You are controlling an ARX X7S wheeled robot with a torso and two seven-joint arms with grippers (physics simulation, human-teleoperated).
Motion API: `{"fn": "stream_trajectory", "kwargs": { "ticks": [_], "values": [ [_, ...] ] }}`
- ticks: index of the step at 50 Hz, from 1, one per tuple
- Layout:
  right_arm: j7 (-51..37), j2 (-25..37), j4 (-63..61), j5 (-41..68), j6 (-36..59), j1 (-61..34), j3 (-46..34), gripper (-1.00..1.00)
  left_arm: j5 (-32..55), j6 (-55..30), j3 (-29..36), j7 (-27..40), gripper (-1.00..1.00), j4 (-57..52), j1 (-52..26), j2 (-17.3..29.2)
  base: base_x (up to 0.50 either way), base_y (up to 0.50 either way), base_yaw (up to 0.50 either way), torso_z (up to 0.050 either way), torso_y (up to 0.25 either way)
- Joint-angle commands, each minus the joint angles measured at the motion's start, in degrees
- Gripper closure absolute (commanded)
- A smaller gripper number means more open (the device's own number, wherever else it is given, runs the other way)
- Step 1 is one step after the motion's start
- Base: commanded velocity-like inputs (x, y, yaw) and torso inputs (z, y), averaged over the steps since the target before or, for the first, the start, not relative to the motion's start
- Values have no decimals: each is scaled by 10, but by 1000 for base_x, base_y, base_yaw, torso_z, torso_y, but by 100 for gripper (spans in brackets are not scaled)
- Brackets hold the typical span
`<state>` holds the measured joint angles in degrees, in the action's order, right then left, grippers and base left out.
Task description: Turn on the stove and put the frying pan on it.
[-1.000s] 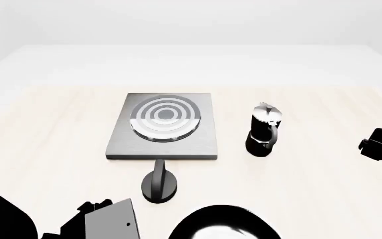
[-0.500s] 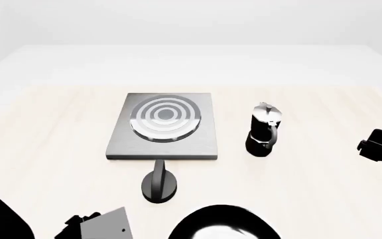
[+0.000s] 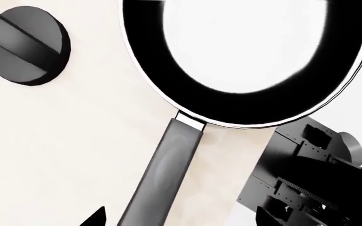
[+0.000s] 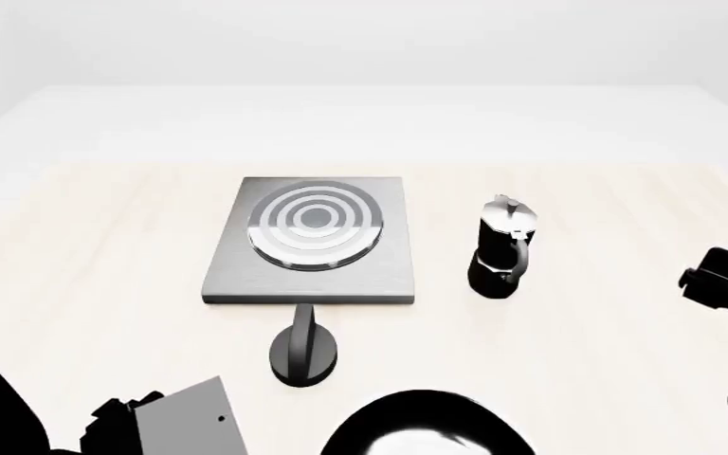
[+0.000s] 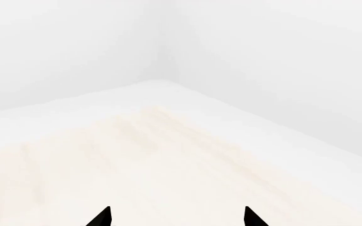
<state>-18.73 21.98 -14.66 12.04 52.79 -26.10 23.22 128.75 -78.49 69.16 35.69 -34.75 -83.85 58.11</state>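
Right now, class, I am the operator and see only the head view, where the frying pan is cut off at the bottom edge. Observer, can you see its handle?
Observer: Yes. In the left wrist view the frying pan has its handle running from the rim toward the left gripper.
Operator: Is that gripper open?
Observer: Its fingertips stand apart, and the handle shows between them.
Operator: And the right gripper?
Observer: The right gripper is open over bare table.

The left end effector has shifted a little to the left.
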Motion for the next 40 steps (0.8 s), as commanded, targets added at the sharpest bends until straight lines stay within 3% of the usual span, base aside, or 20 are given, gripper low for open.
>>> {"fn": "stream_trajectory", "kwargs": {
  "ticks": [1,40],
  "values": [
    [0,-1,5,0,-5,2,-1,-100,8,-4,15,17,-100,11,-15,-3,0,0,0,0,0],
    [-3,-4,14,1,-21,9,-7,-100,-191,-30,-14,-139,-100,63,92,-32,0,0,0,0,0]
  ]
}}
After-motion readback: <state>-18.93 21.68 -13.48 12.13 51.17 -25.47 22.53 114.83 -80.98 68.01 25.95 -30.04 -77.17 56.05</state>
